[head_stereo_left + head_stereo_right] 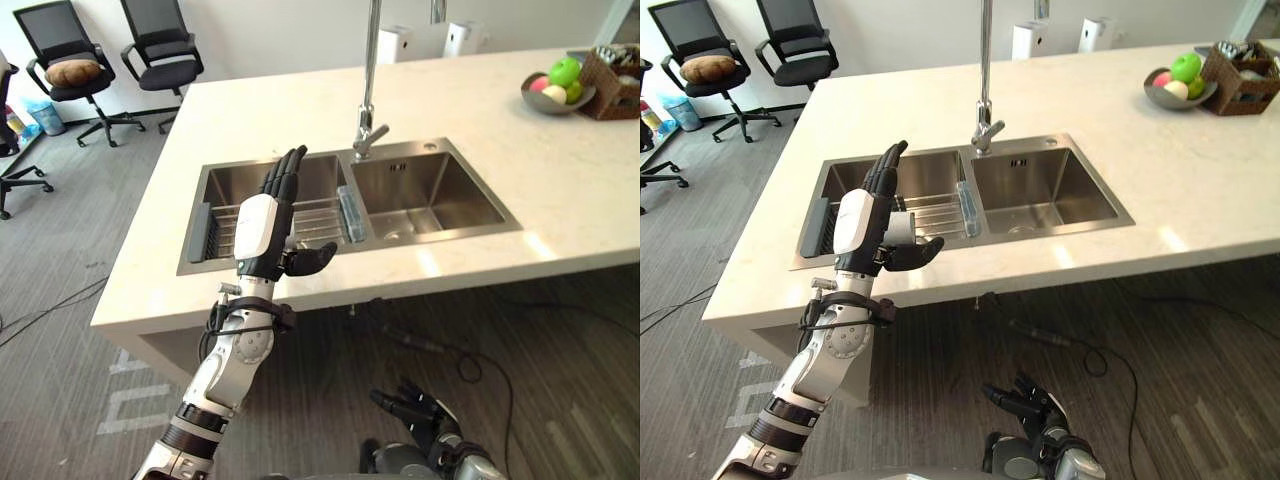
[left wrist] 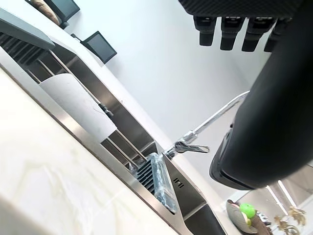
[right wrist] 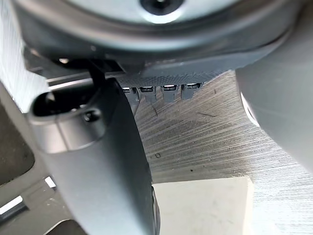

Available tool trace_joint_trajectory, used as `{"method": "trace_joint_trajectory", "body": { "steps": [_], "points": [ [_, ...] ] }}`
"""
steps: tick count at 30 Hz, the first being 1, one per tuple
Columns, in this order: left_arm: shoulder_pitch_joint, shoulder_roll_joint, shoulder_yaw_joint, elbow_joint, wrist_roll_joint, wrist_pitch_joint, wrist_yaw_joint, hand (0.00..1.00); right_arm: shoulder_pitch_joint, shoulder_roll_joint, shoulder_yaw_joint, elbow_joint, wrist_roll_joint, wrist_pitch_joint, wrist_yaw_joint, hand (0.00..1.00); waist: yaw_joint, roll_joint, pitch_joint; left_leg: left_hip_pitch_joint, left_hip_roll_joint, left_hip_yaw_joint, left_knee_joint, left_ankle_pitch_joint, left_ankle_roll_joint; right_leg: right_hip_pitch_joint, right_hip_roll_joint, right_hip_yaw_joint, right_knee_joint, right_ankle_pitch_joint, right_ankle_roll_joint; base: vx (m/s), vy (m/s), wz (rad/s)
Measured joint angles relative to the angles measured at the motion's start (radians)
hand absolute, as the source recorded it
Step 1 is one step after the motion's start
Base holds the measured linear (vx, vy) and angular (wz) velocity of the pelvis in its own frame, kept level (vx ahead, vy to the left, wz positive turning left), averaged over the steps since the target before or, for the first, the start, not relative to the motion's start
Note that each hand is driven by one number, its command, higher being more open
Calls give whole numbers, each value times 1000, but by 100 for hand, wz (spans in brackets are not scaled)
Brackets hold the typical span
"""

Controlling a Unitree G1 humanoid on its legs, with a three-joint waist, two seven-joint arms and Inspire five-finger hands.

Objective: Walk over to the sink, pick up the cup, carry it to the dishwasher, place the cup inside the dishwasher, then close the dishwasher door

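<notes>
Left hand (image 1: pixel 262 225) up front, raised over the counter's near edge, fingers straight and close together, thumb stuck out sideways, holding nothing. Behind it runs the big pale counter (image 1: pixel 560 190), an island with grey floor (image 1: pixel 80 250) around it. Set into it, the steel sink (image 1: pixel 430 195), two basins side by side. Off at the far left, black chairs (image 1: pixel 160 45) stand by the wall, one with a brown cushion (image 1: pixel 72 70) on its seat. Now the rack (image 1: pixel 930 212), wire bars laid across the left basin. Tap (image 1: pixel 368 95) rises tall from the back rim between the basins. At the counter's far right corner, a wicker basket (image 1: pixel 612 85) with a grey bowl (image 1: pixel 550 106) just beside it, fruit (image 1: pixel 565 70) inside. Right hand (image 1: pixel 425 410) hangs low over the floor, fingers loosely spread, empty. And the cup (image 2: pixel 78 105): white, sitting on the rack in the left basin, beyond the left hand and apart from it.
</notes>
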Motion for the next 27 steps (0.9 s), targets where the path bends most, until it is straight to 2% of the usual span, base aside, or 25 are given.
{"method": "trace_joint_trajectory", "body": {
  "steps": [1, 2, 3, 4, 5, 7, 8, 10, 12, 16, 18, 21, 27],
  "points": [
    [-1, 14, 0, 0, 1, 18, -32, 100, 0, -6, 0, 18, 1, 5, 3, 100, 0, -4, -1, -15, -12, 57, -82, -42, 3, 45, -5, -14, -50, 5, -6, 187, -60, 38],
    [-2, 23, 0, 0, 1, 27, -51, 100, -2, -10, 0, 30, 2, 5, 3, 100, 0, -10, -1, -21, -30, 81, -152, -53, 3, 58, -12, -21, -69, 8, -5, 180, -22, 36],
    [-14, 40, 0, 0, 1, 49, -102, 100, -6, -18, 0, 52, 5, 5, 4, 100, 0, -7, -16, -29, -86, 103, -341, -45, -3, 65, -29, -33, -92, 14, 7, 182, 26, 36],
    [-38, 53, 0, 1, -1, 68, -137, 100, -10, -29, 0, 66, 5, 5, 10, 100, 1, 6, -26, -33, -134, 101, -530, 46, -1, 60, -36, -46, -93, 22, 34, 188, 46, 33],
    [-53, 58, 0, 3, -1, 77, -151, 100, -13, -36, 0, 71, 5, 6, 15, 100, 3, 15, -31, -36, -145, 95, -589, 132, 5, 56, -32, -47, -88, 17, 44, 216, 70, 13],
    [-134, 105, 0, 62, 0, 123, -212, 100, -29, -35, 0, 96, 4, 17, 14, 100, 2, 4, -40, 31, -193, 102, -727, 191, 4, 60, -55, -43, -70, 8, 68, 247, 65, 5],
    [-157, 126, 0, 86, 0, 135, -228, 100, -36, -33, 0, 100, 4, 21, 13, 100, -3, 4, -40, 43, -201, 102, -758, 202, 5, 61, -58, -44, -72, 9, 69, 204, 55, 12],
    [-249, 217, -1, 190, 0, 177, -289, 100, -62, -33, 0, 117, -17, 53, 14, 100, -26, 3, -40, 76, -215, 101, -800, 212, 5, 82, -61, -41, -89, 8, 70, 178, 57, 2],
    [-294, 264, -1, 237, -5, 204, -330, 100, -68, -33, 1, 131, -20, 55, 14, 100, -29, 4, -40, 97, -220, 97, -810, 212, 5, 105, -61, -39, -106, 8, 70, 105, 9, -1],
    [-355, 330, -5, 255, -15, 213, -427, 100, -90, -35, 2, 168, -18, 71, 21, 100, -29, 4, -40, 110, -221, 89, -832, 217, -2, 121, -55, -39, -126, 8, 70, 58, -35, 7],
    [-390, 366, -30, 259, -53, 213, -516, 100, -97, -37, 3, 181, -17, 73, 29, 100, -29, 4, -40, 123, -220, 90, -852, 222, -10, 124, -46, -38, -127, 8, 70, -10, -33, -3],
    [-420, 373, -69, 265, -60, 207, -608, 100, -103, -38, 3, 196, -17, 72, 35, 100, -32, 4, -42, 137, -223, 93, -873, 230, -11, 132, -43, -32, -138, 9, 71, -46, -21, -6],
    [-443, 382, -75, 342, -116, 190, -710, 100, -109, -38, 3, 196, -15, 73, 50, 100, -53, 3, -44, 136, -227, 100, -895, 253, -6, 119, -40, -18, -150, 27, 74, -77, 1, -6]
  ]
}}
